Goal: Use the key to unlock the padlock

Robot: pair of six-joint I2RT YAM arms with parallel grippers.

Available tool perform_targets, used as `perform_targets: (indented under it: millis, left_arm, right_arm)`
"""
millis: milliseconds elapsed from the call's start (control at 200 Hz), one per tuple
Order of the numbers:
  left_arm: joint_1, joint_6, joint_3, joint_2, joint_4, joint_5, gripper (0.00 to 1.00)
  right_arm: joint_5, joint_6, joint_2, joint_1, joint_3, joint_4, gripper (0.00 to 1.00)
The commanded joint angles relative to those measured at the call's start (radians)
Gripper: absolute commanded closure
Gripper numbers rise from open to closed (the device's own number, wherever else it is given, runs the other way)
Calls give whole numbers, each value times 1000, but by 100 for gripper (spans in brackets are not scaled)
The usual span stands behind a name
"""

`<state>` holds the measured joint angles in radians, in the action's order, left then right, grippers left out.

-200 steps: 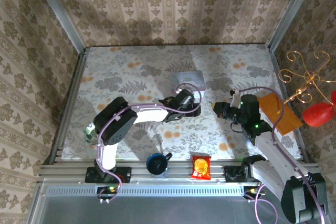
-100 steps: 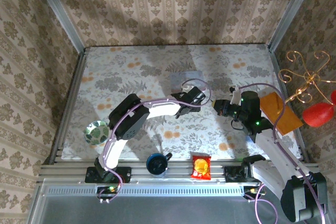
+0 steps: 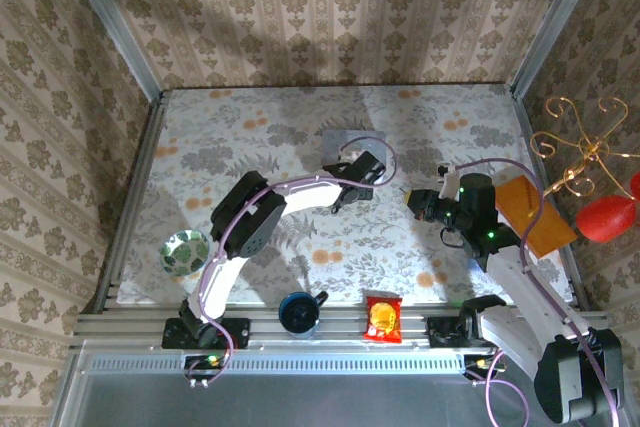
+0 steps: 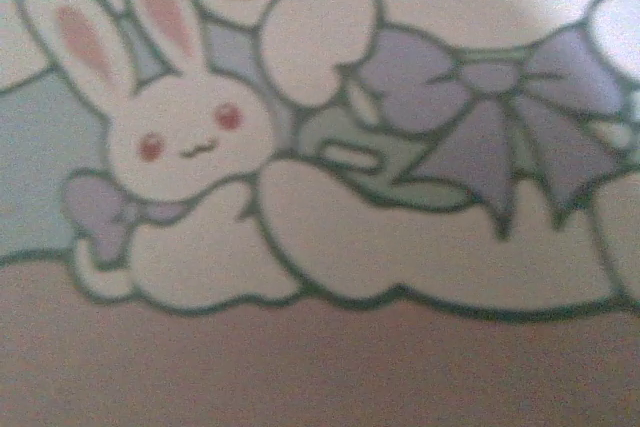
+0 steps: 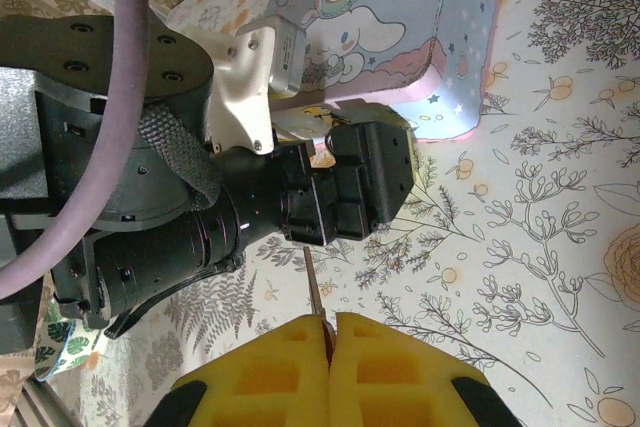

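While the left arm (image 3: 300, 192) lies stretched from its base up and to the right across the table (image 3: 230, 127), its elbow folded near the middle, the left gripper (image 3: 364, 165) sits right at the near edge of the tin (image 3: 345, 139). My left wrist view is a blur of the tin's rabbit print, very close. Whether those jaws are apart I cannot tell, not even from the right wrist.

The right arm leans up and left from its base, wrist level, right gripper (image 3: 415, 204) pointing at the left one, just apart from it. Yellow pads pressed together on the key (image 5: 313, 292), thin blade sticking out toward the black gripper body.

Padlock: cannot pick it out by the tin
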<state>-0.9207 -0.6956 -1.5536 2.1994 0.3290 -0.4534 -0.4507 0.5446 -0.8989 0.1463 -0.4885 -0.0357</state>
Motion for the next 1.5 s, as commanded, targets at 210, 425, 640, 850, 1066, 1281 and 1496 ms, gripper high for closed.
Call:
perform_targets:
  millis: [210,425,640,850,1066,1281,1496]
  left_arm:
    - [-8,-16,76,-98,68,-47,23]
    - [3,-2,84,-99,24,25,24]
    - [22,45,62,-55,-6,84,22]
    - [35,106,29,-22,-22,91,36]
    - [29,123,-3,-12,-6,54,37]
    - [27,125,-16,-10,-7,50,45]
    - [21,122,-17,-14,-7,57,56]
  right_arm:
    - [17,-15,6,-14,-27,-24,100]
    - [20,1,8,-19,-12,-3,100]
    - [24,6,19,-19,-8,-12,100]
    - [35,20,25,-19,8,4,100]
    - [30,28,25,-20,13,16,100]
    - [27,28,29,-21,11,14,100]
    - [30,36,37,-21,23,17,100]
